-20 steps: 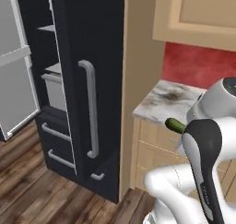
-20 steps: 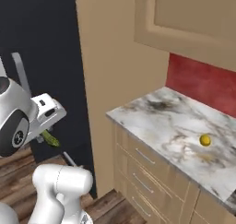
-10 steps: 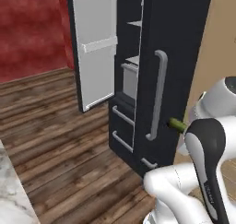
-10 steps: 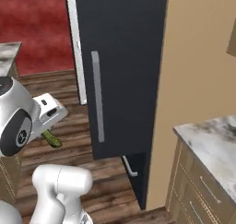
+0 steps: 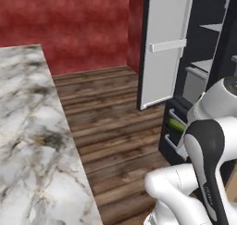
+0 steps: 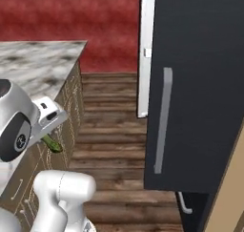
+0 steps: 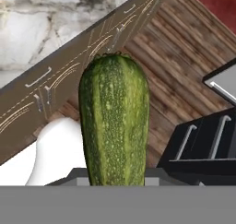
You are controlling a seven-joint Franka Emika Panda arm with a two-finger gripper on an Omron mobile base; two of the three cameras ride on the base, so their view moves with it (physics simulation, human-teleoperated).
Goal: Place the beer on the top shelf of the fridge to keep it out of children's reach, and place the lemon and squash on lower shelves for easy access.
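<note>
- The pincer [image 6: 47, 139] is clamped on the squash [image 7: 114, 121], which stands up from between its tips in the hand view.
- In the right base view the squash's green end pokes out at 5 o'clock of the white hand.
- The fridge [image 6: 195, 83] rises at 3 o'clock, door [image 5: 164, 48] swung wide.
- A marble surface [image 5: 32, 136] lies at 9 o'clock over the wooden floor [image 5: 115, 122].

Arm folded, elbow raised, hand low over the wooden floor. Gripper [image 6: 51, 139] clamped on the squash [image 7: 114, 121], which projects straight out past the fingertips.
</note>
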